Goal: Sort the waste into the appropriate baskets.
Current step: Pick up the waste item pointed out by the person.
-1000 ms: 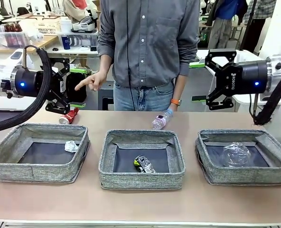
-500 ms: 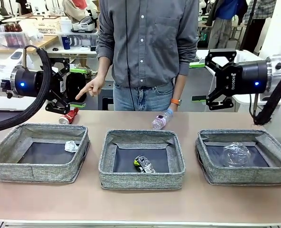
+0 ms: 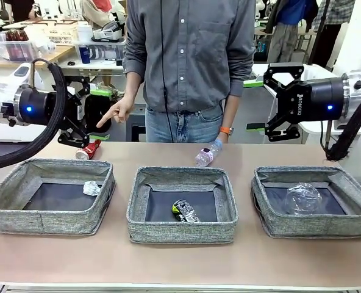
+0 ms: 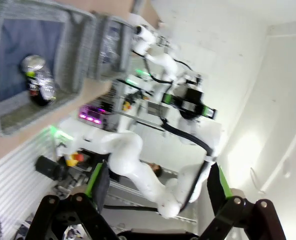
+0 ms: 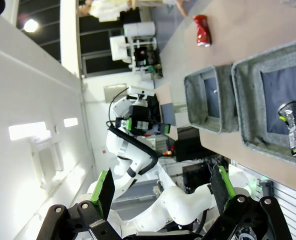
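Note:
Three grey baskets stand in a row: left [image 3: 46, 217], middle [image 3: 180, 232], right [image 3: 318, 227]. A crumpled paper ball [image 3: 91, 188] lies in the left one, a dark crushed can [image 3: 185, 210] in the middle one, a clear plastic cup [image 3: 303, 198] in the right one. Behind them on the table lie a crushed red can [image 3: 89, 149] and a clear bottle [image 3: 207, 154]. My left gripper [image 3: 99, 113] hovers open above the red can. High over the right basket's far side, my right gripper [image 3: 253, 104] is open and empty. The right wrist view shows the red can [image 5: 202, 30] and dark can [image 5: 294, 132].
A person in a grey shirt stands at the far edge, one hand [image 3: 116, 112] pointing a finger down close to my left gripper. Bare table lies in front of the baskets and in the gaps between them. Benches and boxes crowd the background.
The person's pointing hand has dropped slightly and drawn in towards my left gripper. Both arms and all the litter have stayed still.

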